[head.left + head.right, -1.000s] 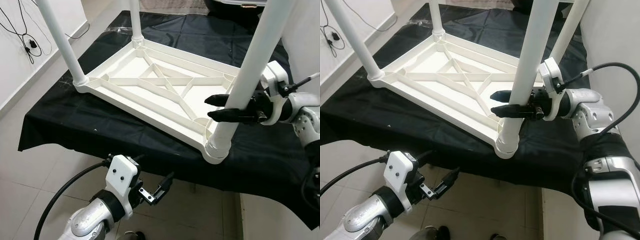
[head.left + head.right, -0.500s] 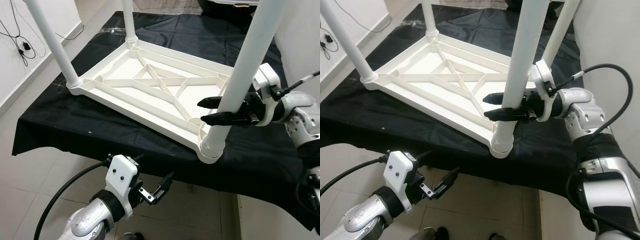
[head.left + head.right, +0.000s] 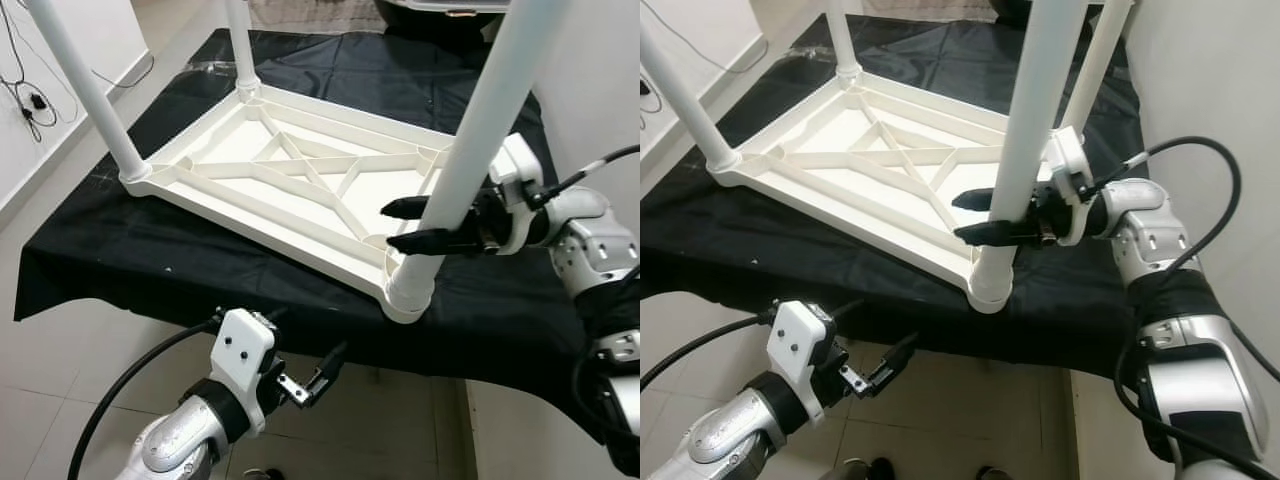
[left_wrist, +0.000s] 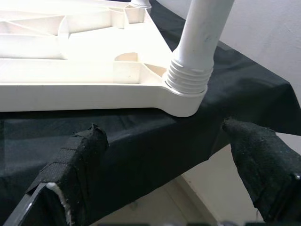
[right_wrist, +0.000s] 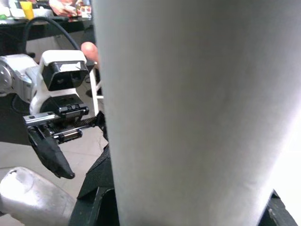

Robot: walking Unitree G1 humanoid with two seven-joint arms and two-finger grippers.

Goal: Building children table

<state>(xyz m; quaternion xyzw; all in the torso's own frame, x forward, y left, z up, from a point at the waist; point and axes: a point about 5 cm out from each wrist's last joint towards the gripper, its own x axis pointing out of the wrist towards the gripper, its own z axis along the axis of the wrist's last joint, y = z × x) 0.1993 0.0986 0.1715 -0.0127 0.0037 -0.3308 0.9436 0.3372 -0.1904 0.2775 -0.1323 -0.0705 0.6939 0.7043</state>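
Near leg: top cut off by upper picture edge, same for other three legs. Leg hides middle of right gripper, so contact of fingers with leg not visible. Black cloth hides support beneath. Right wrist view: leg blurred, covers most.

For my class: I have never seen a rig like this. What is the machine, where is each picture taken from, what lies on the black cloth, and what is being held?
It is a humanoid robot with two silver arms. Two pictures come from its head, two from wrist cameras. On the black cloth lies a white children's table upside down, legs pointing up. The right gripper has its black fingers around the nearest leg, just above its threaded socket. The left gripper hangs open below the cloth's edge, holding nothing.
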